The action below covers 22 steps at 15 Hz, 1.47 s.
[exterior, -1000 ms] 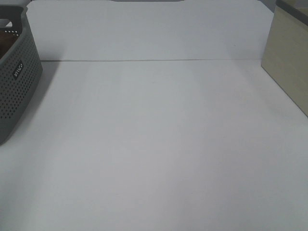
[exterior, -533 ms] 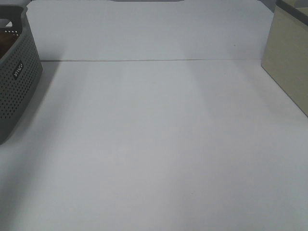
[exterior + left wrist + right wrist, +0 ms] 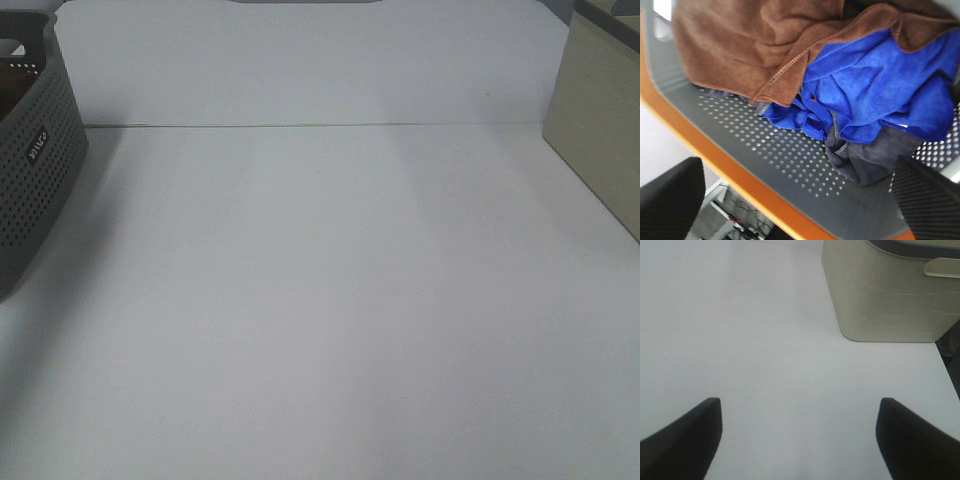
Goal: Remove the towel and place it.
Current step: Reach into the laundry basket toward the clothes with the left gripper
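Note:
The dark brown towel (image 3: 755, 45) lies crumpled in the grey perforated basket (image 3: 790, 160), partly over a blue cloth (image 3: 875, 95) and a dark grey cloth (image 3: 865, 157). My left gripper (image 3: 800, 200) hovers open above the basket's inside, its black fingertips (image 3: 670, 192) wide apart, touching nothing. In the exterior high view only the basket's side (image 3: 35, 170) shows at the far left; neither arm shows there. My right gripper (image 3: 797, 435) is open and empty above the white table (image 3: 765, 340).
A beige bin (image 3: 890, 290) with a dark rim stands at the table's right side, also showing in the exterior high view (image 3: 600, 130). The basket has an orange rim (image 3: 705, 155). The white table (image 3: 330, 300) spans the middle.

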### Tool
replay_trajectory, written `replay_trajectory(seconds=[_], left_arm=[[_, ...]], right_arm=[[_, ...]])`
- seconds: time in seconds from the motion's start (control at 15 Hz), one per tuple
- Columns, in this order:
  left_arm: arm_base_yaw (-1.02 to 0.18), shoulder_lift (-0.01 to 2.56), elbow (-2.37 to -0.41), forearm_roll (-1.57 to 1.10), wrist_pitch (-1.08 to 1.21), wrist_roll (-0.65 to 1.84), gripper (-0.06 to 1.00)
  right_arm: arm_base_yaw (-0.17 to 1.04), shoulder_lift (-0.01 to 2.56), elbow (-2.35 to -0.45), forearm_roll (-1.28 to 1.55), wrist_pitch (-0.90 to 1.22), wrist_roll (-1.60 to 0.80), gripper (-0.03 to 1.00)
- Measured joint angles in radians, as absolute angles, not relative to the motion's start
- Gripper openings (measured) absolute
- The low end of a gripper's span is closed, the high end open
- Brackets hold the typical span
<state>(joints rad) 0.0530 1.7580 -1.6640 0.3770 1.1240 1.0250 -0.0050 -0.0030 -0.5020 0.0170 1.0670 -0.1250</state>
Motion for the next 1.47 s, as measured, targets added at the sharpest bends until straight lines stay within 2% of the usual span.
replay_trajectory(seconds=[0.2,0.47,0.87,1.2,1.33,1.47], left_arm=[[0.109,1.893,-1.711,0.381,1.094,1.060,0.94],[0.124,2.045,-1.793,0.391,1.048,1.123,0.93],[0.194,2.191,-1.899,0.379,0.962,1.187,0.93],[0.196,2.283,-1.933,0.303,0.951,1.212,0.93],[0.198,2.286,-1.936,0.303,0.951,1.211,0.87],[0.207,2.286,-1.936,0.300,0.952,1.185,0.66]], right_arm=[[-0.005,-0.003,-0.502,0.017,1.067,-0.125,0.81],[-0.005,-0.003,-0.502,0.017,1.067,-0.125,0.81],[-0.005,-0.003,-0.502,0.017,1.067,-0.125,0.81],[-0.005,-0.003,-0.502,0.017,1.067,-0.125,0.81],[-0.005,-0.003,-0.502,0.017,1.067,-0.125,0.81],[-0.005,-0.003,-0.502,0.017,1.067,-0.125,0.81]])
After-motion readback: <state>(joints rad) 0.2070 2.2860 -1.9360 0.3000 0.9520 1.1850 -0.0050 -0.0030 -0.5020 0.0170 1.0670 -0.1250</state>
